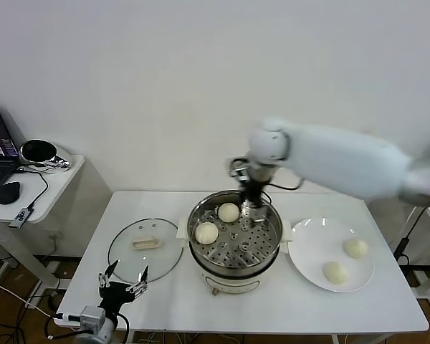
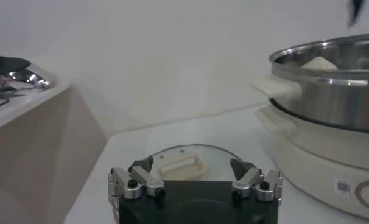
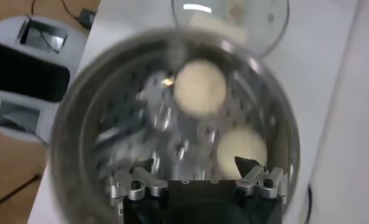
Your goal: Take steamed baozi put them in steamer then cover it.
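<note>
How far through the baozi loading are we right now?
About halfway. Done: two cream-white round buns sit on the shiny steel steamer pot's perforated tray. In hand: nothing; the right tool hangs open over the tray. Left: two buns on the flat white plate, then the clear glass lid.

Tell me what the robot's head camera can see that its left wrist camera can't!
Only the head view shows the flat white plate holding two round cream-white buns, the white table's far side, and the right gripper with open jaws above the steamer tray. Only the left wrist view shows the pot's cream-white base with its small label from the side. Both show the shiny steel steamer pot, the clear glass lid lying on the table, and the open left gripper.
</note>
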